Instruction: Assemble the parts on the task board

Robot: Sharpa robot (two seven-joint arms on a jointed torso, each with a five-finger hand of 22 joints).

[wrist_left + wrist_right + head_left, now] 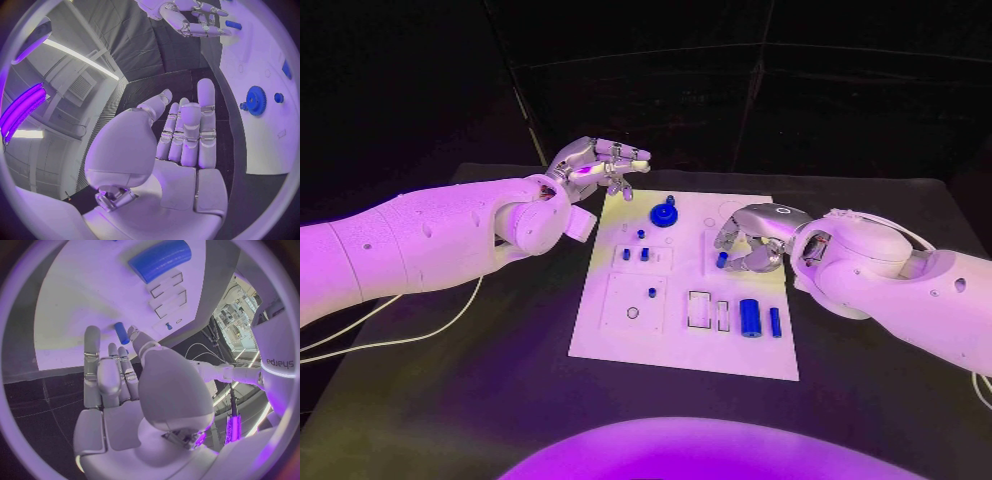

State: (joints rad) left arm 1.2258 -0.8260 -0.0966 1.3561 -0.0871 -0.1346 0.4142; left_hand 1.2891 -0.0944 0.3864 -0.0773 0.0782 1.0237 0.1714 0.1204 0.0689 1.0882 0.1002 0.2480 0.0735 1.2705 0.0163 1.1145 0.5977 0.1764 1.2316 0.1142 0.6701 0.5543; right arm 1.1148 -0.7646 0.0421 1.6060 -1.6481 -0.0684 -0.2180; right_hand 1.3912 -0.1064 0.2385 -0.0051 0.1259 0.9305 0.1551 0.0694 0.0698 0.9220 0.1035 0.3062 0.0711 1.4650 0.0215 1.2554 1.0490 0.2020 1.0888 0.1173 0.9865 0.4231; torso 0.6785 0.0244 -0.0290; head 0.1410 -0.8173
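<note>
The white task board (625, 340) lies mid-table. A blue gear (664, 214) (255, 100) stands near its far edge, with small blue pegs (635, 254) just in front of it and another peg (652, 292) further forward. A thick blue cylinder (750, 317) (159, 259) and a thinner one (775, 320) lie near the front right. My right hand (754, 238) (119, 375) hovers over the board's right middle and reaches toward a small blue peg (723, 259) (122, 333) (233, 24), fingers still part open. My left hand (596, 165) (187, 135) is raised beyond the board's far left corner, fingers extended and holding nothing.
Empty rectangular slots (700, 309) sit left of the thick cylinder, and a round hole (633, 313) is in the front left plate. A white cable (387, 340) trails over the table's left side. Bare black table (877, 400) surrounds the board.
</note>
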